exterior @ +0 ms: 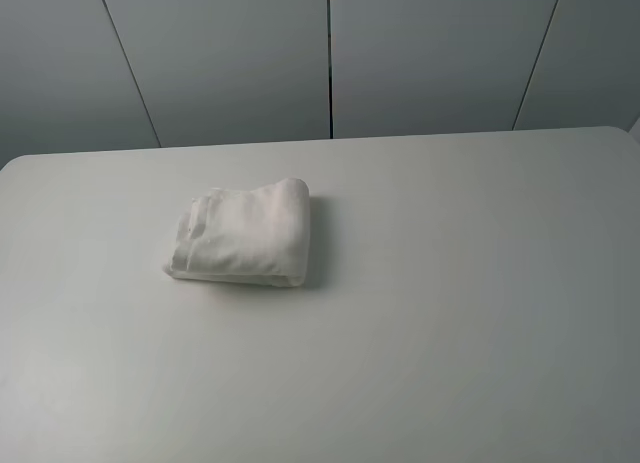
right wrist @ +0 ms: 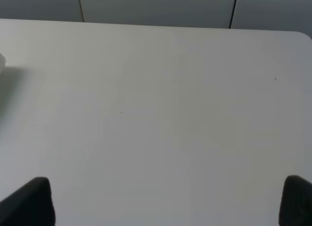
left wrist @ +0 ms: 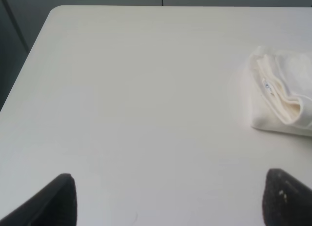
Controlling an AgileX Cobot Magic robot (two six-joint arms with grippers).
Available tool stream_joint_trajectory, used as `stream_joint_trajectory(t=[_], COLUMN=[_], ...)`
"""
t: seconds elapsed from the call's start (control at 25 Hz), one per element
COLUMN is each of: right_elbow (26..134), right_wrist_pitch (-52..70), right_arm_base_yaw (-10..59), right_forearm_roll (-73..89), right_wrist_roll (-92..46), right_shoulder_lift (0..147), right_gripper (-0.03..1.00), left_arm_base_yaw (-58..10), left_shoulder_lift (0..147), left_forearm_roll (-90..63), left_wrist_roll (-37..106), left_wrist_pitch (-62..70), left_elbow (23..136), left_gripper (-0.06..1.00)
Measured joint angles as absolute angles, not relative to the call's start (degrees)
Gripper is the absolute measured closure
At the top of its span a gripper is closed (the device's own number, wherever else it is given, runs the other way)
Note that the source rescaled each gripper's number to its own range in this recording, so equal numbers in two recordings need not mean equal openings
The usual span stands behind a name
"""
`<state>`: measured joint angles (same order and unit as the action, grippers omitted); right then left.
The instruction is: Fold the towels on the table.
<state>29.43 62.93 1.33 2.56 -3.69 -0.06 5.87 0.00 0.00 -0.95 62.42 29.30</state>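
Observation:
The white terry towel (exterior: 245,235) lies folded into a small thick bundle left of the table's (exterior: 450,313) middle. Its layered edges and a small label face left. It also shows in the left wrist view (left wrist: 285,94), and a sliver of it shows at the edge of the right wrist view (right wrist: 1,65). Neither arm appears in the exterior high view. My left gripper (left wrist: 170,199) is open and empty, high over bare table, well short of the towel. My right gripper (right wrist: 168,201) is open and empty over bare table, far from the towel.
Grey wall panels (exterior: 330,53) stand behind the table's far edge. The table's rounded far-left corner (left wrist: 56,11) and far-right corner (right wrist: 302,35) show in the wrist views.

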Motion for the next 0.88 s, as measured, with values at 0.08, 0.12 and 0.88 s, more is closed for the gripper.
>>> stream_joint_trajectory(t=[0.08, 0.12, 0.88], right_elbow=[29.4, 29.4, 29.4], right_wrist_pitch=[62.9, 62.9, 62.9], right_arm_base_yaw=[1.3, 1.3, 1.3], right_forearm_roll=[2.6, 2.6, 2.6], right_wrist_roll=[-3.7, -3.7, -3.7], right_shoulder_lift=[-0.1, -0.1, -0.1], right_gripper=[-0.03, -0.03, -0.03], left_arm_base_yaw=[5.9, 5.9, 5.9], left_shoulder_lift=[0.0, 0.0, 0.0], left_forearm_roll=[0.0, 0.0, 0.0], left_wrist_roll=[-0.9, -0.9, -0.9], left_wrist_pitch=[62.4, 62.4, 62.4], left_elbow=[29.3, 29.3, 29.3], left_gripper=[-0.05, -0.05, -0.05])
